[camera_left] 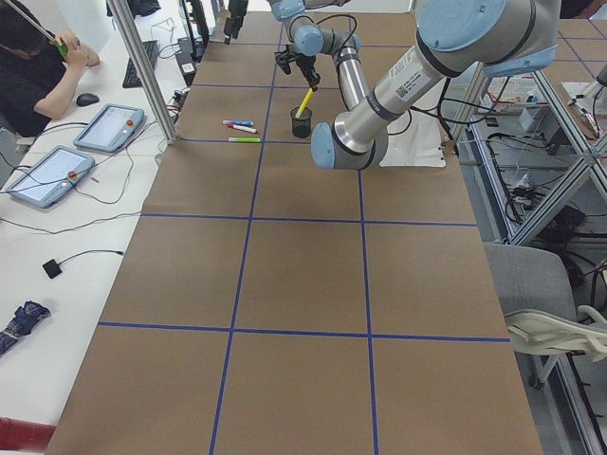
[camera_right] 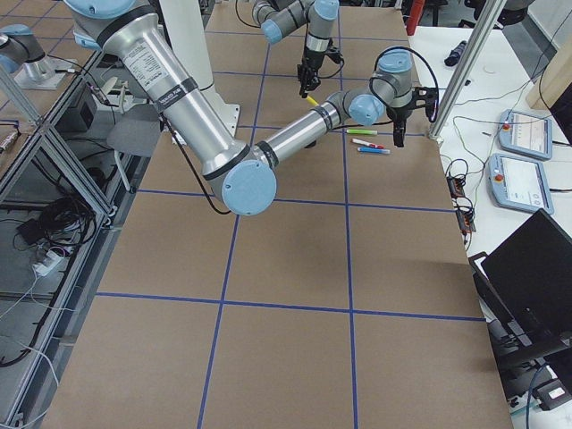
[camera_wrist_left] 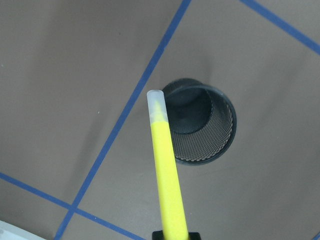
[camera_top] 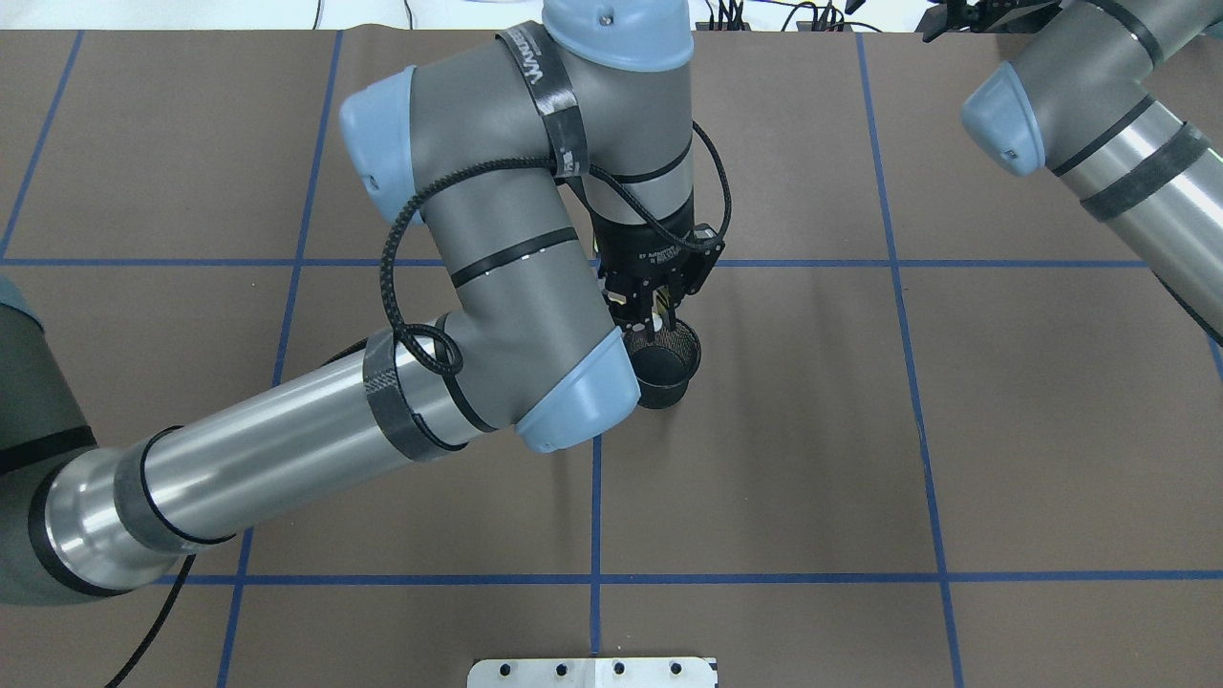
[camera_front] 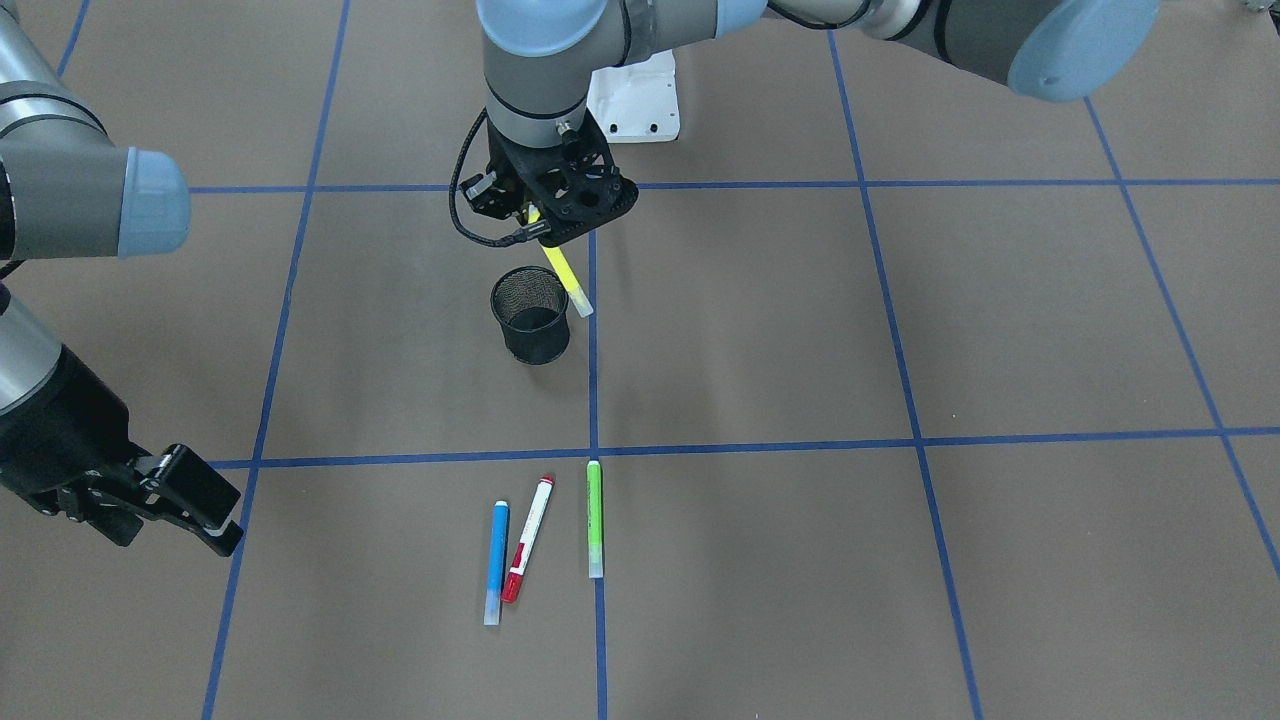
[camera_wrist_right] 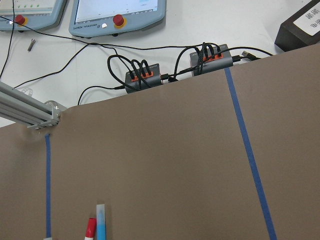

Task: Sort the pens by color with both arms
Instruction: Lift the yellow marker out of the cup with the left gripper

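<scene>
Grips the yellow pen (camera_front: 565,272) by its upper end in the shut left pincer (camera_front: 535,222), tilted, tip over the rim of the black mesh cup (camera_front: 530,320). Shift away from the cup, lower, then release. The right pincer (camera_front: 215,525) is open; cannot judge how wide the gap is. Leaves the blue pen (camera_front: 496,560), red-capped pen (camera_front: 528,550) and green pen (camera_front: 594,518) lying close together on the brown, blue-taped bench (camera_front: 800,330); tablets (camera_wrist_right: 117,12) and cables (camera_wrist_right: 165,75) beyond its far edge.

a black mesh cup (camera_front: 530,315) stands upright on the brown table (camera_front: 900,320) (gridded with blue tape (camera_front: 750,446)).
</scene>
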{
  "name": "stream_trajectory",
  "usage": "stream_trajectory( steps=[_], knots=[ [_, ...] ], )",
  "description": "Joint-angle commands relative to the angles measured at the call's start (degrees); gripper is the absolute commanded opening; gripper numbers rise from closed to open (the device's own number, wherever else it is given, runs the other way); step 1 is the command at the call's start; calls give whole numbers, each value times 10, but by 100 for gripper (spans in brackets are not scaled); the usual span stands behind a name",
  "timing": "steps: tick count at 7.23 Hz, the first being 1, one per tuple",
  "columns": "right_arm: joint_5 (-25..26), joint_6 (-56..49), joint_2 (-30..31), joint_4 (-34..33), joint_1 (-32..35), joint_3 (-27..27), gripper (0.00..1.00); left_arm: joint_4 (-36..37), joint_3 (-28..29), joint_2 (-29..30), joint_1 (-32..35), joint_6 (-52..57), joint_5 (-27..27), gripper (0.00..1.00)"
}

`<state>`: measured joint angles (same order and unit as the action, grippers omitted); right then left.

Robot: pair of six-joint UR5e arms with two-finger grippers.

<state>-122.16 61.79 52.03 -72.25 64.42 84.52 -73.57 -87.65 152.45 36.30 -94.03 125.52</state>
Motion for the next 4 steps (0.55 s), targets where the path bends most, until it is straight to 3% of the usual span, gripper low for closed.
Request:
stream_trajectory(
  steps=[1,2,4],
  knots=[
    [0,2,-3,0,0,0,100,-2,-1,-14,27,91,-85,0],
    [0,3,-3,0,0,0,100,-9,1,-28,32,133,-116,0],
    [1,2,-3,-1,-2,-1,100,-114,13,-92,48,172,-138,0]
  ],
)
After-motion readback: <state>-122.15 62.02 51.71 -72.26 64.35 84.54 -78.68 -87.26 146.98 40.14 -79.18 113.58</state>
